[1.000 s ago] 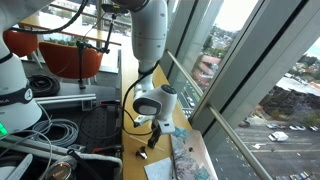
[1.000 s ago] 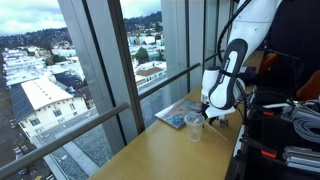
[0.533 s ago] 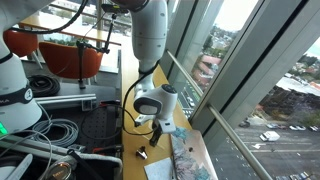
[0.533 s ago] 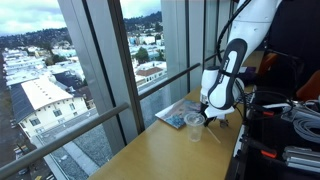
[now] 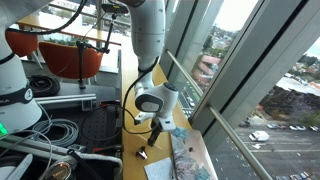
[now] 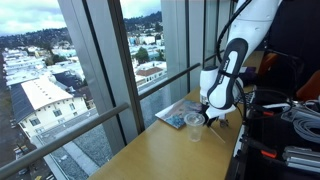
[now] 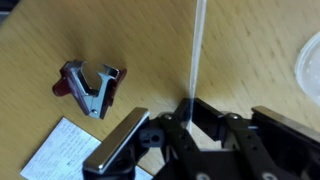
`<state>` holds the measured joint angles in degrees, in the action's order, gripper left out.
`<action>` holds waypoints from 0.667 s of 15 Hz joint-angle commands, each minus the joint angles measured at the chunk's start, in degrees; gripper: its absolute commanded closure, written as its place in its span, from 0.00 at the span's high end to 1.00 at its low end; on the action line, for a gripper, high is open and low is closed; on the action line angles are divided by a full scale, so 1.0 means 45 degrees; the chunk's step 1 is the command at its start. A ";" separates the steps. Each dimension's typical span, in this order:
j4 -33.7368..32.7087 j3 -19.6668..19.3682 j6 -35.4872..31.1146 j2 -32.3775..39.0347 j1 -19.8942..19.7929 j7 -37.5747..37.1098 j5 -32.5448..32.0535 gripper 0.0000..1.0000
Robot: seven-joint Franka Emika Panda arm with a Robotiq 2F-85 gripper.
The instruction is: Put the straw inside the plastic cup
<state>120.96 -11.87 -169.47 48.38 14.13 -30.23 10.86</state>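
Running straight out from the fingertips, the straw (image 7: 198, 50) is pinched partway along by the gripper (image 7: 192, 108), jaws clenched on it. Clear plastic cup (image 7: 311, 66) sits off to one side, apart from the straw. Red-handled staple remover (image 7: 90, 85) and paper slip (image 7: 68, 152) lie on the wooden table (image 7: 40, 40).

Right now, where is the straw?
In the wrist view, the straw rises from the shut pincer gripping it, staple remover on its left, plastic cup at the right edge.
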 commanded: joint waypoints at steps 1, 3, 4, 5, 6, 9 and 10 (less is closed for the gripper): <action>0.0788 -0.1061 0.1791 -0.1269 0.1311 -0.0291 -0.0324 0.03; 0.1328 -0.1457 0.2364 -0.2349 0.1776 -0.0309 -0.0714 0.03; 0.1623 -0.1651 0.2756 -0.3081 0.1965 -0.0278 -0.0959 0.03; 0.1855 -0.1784 0.3204 -0.3735 0.2093 -0.0293 -0.1275 0.03; 0.2017 -0.1792 0.3910 -0.4458 0.2062 -0.0200 -0.1666 0.03; 0.1859 -0.1422 0.6610 -0.6249 0.1531 -0.0218 -0.3079 0.03; 0.1735 -0.1090 0.7466 -0.6794 0.1192 -0.0130 -0.3323 0.03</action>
<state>127.59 -19.12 -145.60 26.49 22.42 -30.87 0.27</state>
